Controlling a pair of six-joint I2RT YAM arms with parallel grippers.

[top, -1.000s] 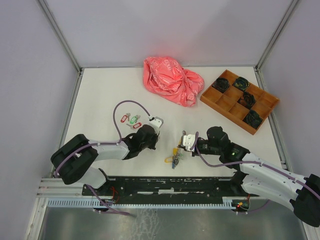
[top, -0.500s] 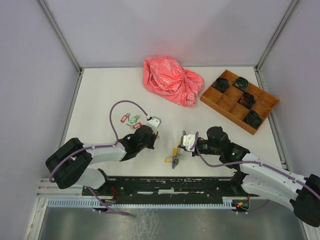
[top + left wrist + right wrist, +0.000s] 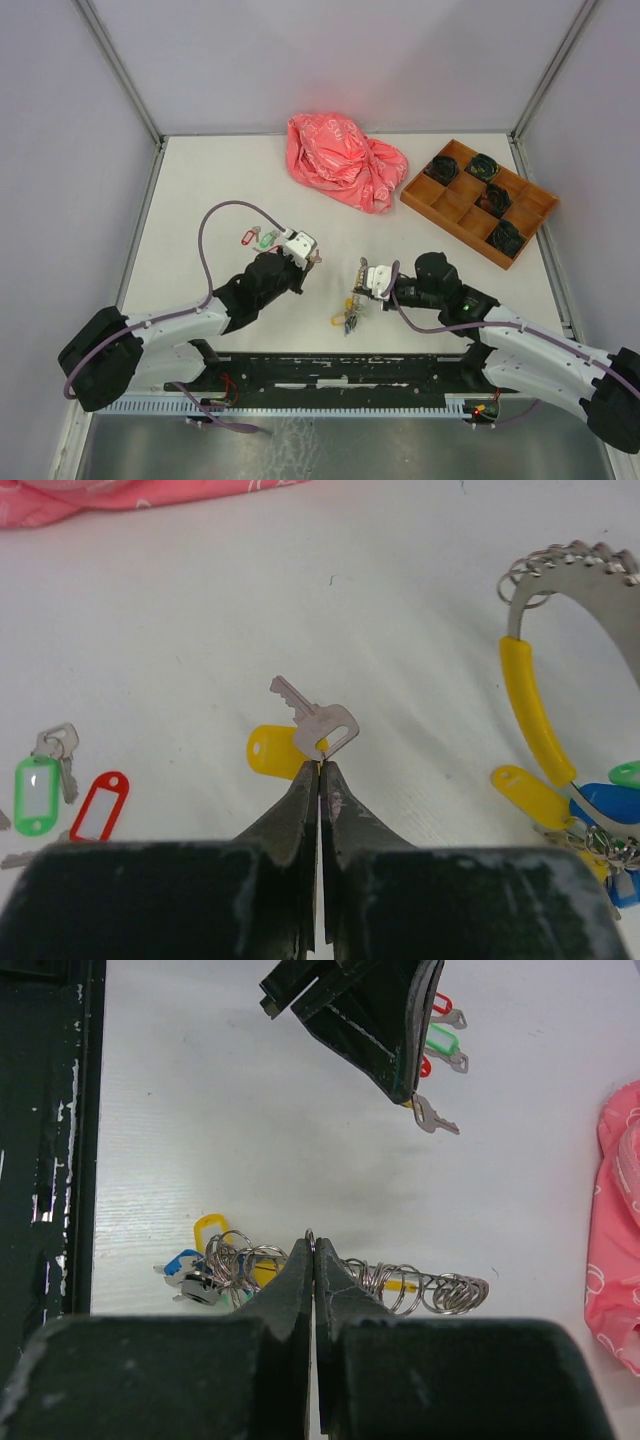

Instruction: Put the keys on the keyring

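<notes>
My left gripper (image 3: 321, 763) is shut on a silver key (image 3: 318, 721) with a yellow tag (image 3: 272, 751), held well above the table. The same gripper (image 3: 306, 252) shows in the top view. My right gripper (image 3: 313, 1244) is shut on the keyring (image 3: 572, 568), a large silver ring with a yellow sleeve (image 3: 529, 704). Several tagged keys (image 3: 215, 1263) hang on it. In the top view the right gripper (image 3: 362, 281) holds the ring upright, to the right of the left gripper. Loose keys with a green tag (image 3: 37, 791) and a red tag (image 3: 100, 805) lie to the left.
A crumpled pink bag (image 3: 345, 160) lies at the back. A wooden compartment tray (image 3: 462, 203) with dark objects stands at the back right. The black base rail (image 3: 340, 370) runs along the near edge. The left arm's cable (image 3: 215, 225) loops over the table.
The left arm has stretched out, and its gripper has risen with the yellow-tagged key. The right gripper has hardly moved.
</notes>
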